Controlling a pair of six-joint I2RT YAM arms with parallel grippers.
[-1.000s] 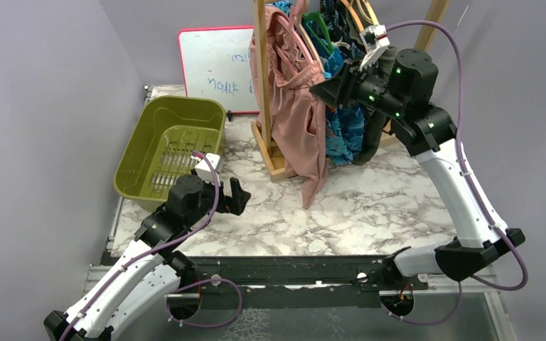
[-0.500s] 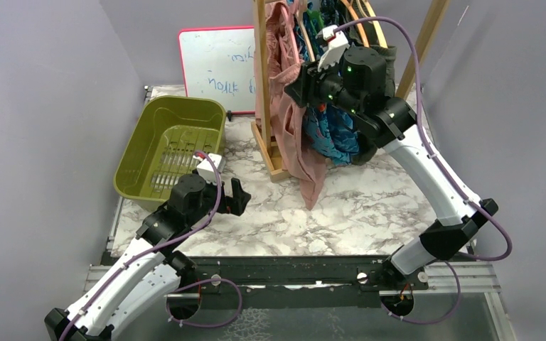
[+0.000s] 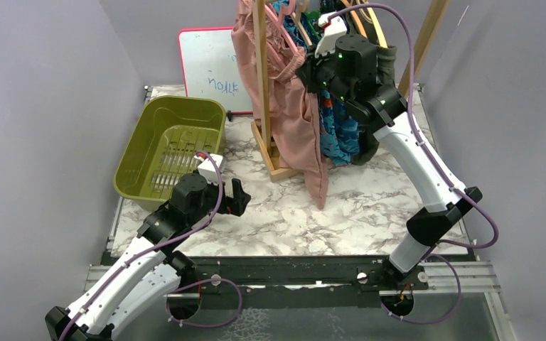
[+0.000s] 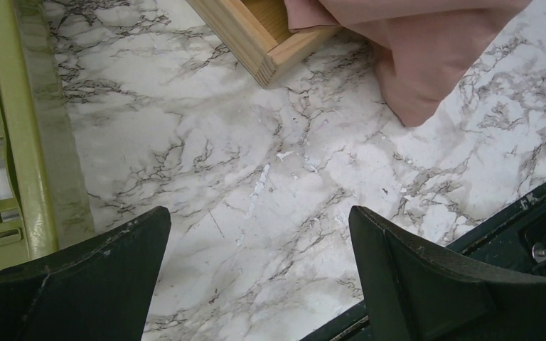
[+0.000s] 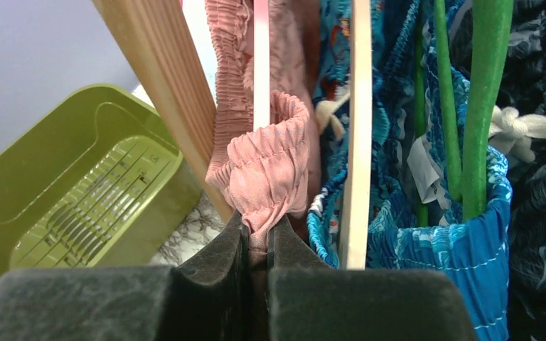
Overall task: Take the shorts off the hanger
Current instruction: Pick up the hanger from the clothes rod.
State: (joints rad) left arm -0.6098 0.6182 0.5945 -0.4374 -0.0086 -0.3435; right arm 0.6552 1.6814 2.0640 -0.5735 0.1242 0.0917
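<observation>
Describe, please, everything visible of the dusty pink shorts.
The dusty pink shorts are soft, matte cloth with a gathered elastic waistband. They hang on a pink hanger beside the wooden rack post, one leg drooping towards the marble table. The right gripper has its fingers shut on a bunched fold of waistband; blue printed shorts hang beside them.

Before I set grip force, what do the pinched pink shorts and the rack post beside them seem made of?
Pink shorts: soft matte cloth, seemingly; the gathered waistband bunches in the right gripper. Rack post: likely bare wood, showing pale grain.
</observation>
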